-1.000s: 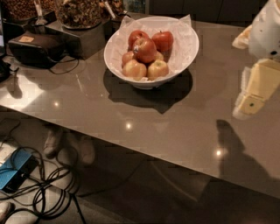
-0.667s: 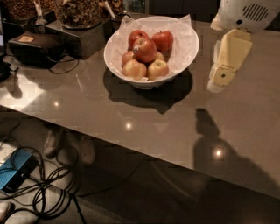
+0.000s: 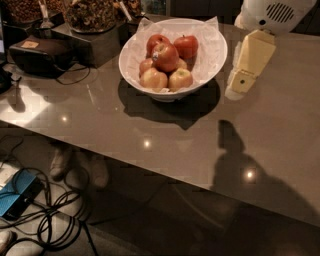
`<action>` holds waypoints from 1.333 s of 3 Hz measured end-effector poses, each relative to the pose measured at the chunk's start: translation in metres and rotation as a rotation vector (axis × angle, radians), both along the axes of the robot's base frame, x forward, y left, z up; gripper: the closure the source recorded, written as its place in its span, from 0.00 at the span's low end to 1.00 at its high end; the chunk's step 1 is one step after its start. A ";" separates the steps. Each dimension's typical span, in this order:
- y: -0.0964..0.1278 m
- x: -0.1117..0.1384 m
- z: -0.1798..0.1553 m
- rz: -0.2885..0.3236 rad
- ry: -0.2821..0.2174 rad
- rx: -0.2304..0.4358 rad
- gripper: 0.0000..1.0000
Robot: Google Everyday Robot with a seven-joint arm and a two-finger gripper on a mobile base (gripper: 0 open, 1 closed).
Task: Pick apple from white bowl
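Here arm [image 3: 272, 14] cropped; hand [image 3: 238, 86] beside white bowl [image 3: 165, 93].

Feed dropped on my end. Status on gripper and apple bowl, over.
Gripper beside white bowl, right side, off the apples. Fruit piled in bowl, none lifted. Nothing between gripper and bowl.

White rounded housing [image 3: 260, 17] (slotted grille [image 3: 280, 12]), pale yellow claw [image 3: 236, 89] at upper right.

Jaws beside white bowl [image 3: 210, 55], apples [image 3: 165, 56] unobstructed
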State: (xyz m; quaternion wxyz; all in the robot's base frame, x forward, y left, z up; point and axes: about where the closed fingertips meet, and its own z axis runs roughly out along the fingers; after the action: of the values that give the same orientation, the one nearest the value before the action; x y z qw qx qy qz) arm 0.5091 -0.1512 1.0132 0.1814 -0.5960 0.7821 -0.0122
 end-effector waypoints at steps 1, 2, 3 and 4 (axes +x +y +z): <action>0.063 0.075 -0.005 -0.068 0.015 -0.032 0.00; 0.063 0.075 -0.005 -0.069 0.013 -0.030 0.00; 0.082 0.095 0.003 -0.116 0.006 0.057 0.00; 0.099 0.115 0.009 -0.168 0.005 0.118 0.00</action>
State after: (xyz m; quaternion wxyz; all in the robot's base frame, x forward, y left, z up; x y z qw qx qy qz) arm 0.6237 -0.0526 1.0227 0.2125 -0.5165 0.8292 0.0205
